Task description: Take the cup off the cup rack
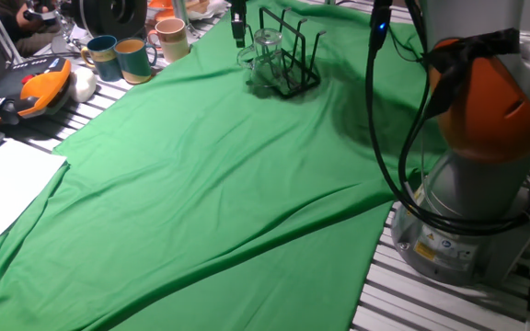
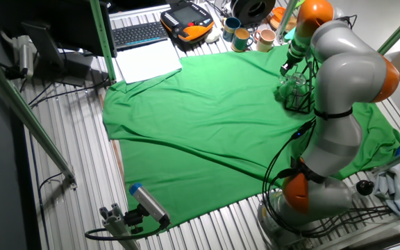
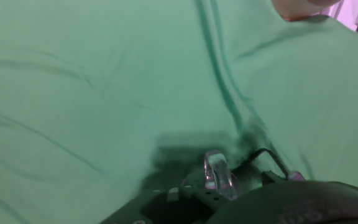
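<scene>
At far end of green-clothed tabletop (image 1: 201, 184): clear glass cup (image 1: 267, 46) hung on black wire cup rack (image 1: 291, 57), gripper (image 1: 238, 29) hovering beside for grasping; fingers' spread not discernible.

1. A wrinkled green cloth (image 2: 214, 125) covers most of the slatted metal table (image 2: 68, 167).
2. Teal-and-tan mugs (image 1: 118, 57), a keyboard (image 2: 139, 33) and white paper (image 2: 148, 61) crowd its far edge.
</scene>
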{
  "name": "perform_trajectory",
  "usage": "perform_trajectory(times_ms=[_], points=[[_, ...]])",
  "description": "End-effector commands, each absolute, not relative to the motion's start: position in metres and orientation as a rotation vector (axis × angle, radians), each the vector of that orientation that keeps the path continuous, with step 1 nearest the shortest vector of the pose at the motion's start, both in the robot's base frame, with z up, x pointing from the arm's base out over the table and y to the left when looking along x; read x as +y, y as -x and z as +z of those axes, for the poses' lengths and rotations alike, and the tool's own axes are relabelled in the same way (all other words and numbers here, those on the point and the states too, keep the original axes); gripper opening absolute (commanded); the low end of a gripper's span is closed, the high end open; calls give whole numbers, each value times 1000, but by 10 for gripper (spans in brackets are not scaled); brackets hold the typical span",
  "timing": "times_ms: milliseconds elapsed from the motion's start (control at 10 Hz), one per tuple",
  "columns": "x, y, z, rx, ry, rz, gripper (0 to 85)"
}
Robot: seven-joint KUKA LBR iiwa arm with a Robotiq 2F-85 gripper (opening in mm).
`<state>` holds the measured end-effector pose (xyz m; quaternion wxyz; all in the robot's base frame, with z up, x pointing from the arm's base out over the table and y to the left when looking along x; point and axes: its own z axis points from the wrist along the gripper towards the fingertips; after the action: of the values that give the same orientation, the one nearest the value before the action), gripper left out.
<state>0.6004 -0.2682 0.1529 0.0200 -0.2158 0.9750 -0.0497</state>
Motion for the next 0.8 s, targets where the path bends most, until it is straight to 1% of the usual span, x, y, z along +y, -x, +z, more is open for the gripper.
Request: perform_trajectory(times_ms=[0,700], points=[[-269,-600,151,3024,672,-150,510],[-275,-593,128,3009,676,-133,510]])
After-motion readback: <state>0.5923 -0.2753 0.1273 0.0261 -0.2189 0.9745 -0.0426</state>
